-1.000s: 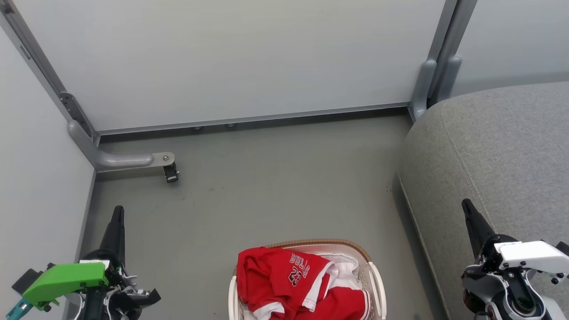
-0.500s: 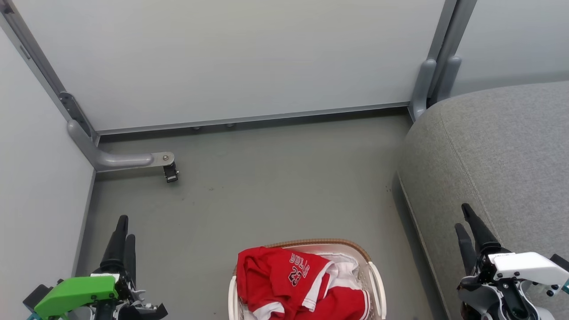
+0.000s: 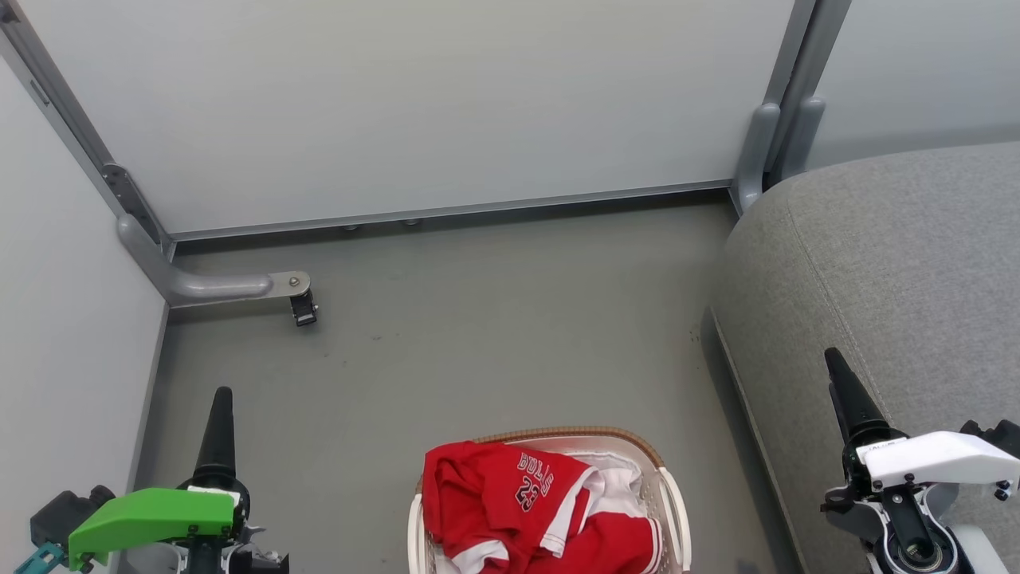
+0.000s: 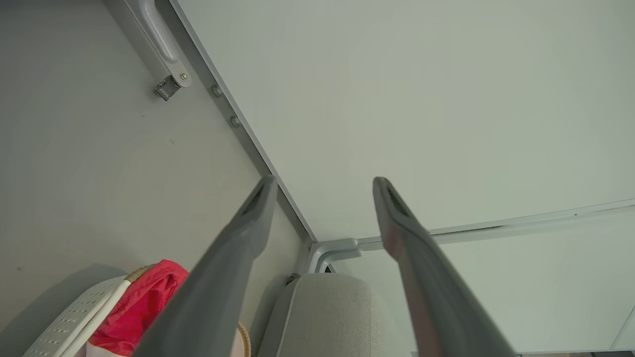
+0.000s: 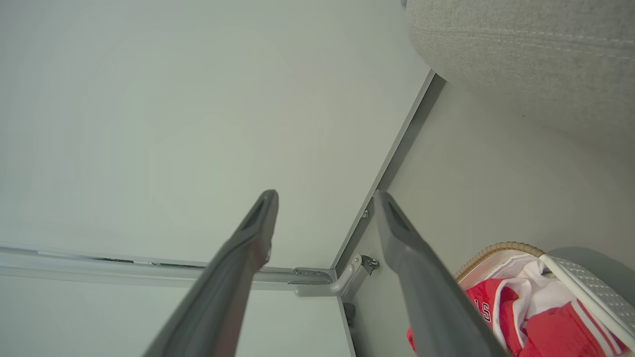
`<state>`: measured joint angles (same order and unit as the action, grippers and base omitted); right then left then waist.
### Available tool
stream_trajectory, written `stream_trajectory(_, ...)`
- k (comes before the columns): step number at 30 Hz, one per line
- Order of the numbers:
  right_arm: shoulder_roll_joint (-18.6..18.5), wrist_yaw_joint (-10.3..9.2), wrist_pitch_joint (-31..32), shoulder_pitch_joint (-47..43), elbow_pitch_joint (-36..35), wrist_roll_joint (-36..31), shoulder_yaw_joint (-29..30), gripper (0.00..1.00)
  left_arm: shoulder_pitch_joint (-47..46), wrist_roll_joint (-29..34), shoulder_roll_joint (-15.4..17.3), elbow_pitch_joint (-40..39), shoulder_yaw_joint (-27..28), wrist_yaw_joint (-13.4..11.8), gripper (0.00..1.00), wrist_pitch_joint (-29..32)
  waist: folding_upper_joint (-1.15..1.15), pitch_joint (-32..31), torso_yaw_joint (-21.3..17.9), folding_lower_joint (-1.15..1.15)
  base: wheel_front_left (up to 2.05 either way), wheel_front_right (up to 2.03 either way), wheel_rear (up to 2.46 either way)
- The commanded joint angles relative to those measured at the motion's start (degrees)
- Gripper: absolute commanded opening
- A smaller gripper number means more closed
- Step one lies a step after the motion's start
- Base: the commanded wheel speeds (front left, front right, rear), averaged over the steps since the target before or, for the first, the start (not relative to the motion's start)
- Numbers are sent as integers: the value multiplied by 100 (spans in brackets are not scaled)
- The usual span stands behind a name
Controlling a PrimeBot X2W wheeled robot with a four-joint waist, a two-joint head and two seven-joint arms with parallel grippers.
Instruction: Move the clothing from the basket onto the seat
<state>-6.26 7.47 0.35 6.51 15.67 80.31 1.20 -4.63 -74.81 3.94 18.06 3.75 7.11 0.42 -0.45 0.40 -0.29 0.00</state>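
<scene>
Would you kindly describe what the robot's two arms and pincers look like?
Each pincer has two long, dark grey fingers tapering to narrow tips. The left pincer carries a bright green cover with a teal piece beside it; the right pincer carries a white cover.

Pale grey partition panels point(image 3: 414, 104) close the far and left sides, framed in grey metal. A bracket foot point(image 3: 231, 285) rests on the dull grey floor point(image 3: 494, 319), far left.

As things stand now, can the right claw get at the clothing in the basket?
Probably yes. The right claw is open and empty, the clothing lies uncovered in the basket, and nothing stands between them.
</scene>
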Motion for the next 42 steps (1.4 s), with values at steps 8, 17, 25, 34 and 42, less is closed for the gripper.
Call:
stream_trajectory(8,-154,1,-219,212,-95,-972,-184,100,-222,1252,31,6,-98,-30,100,-212,10,13,-7,0,0,0,0)
stream_trajectory(17,-251,1,-435,250,-11,-1938,-404,100,-222,2344,81,101,-252,-114,100,-431,14,15,-13,0,0,0,0)
stream_trajectory(25,-304,1,-579,294,89,-2609,-569,100,-229,3012,124,160,-384,-174,100,-577,17,31,-10,0,0,0,0)
stream_trajectory(34,-375,1,-726,331,178,-3260,-702,100,-254,3661,150,261,-522,-222,100,-724,20,60,-1,0,0,0,0)
stream_trajectory(42,-418,2,-851,333,266,-3875,-784,100,-242,4212,166,360,-607,-267,100,-850,23,77,-1,0,0,0,0)
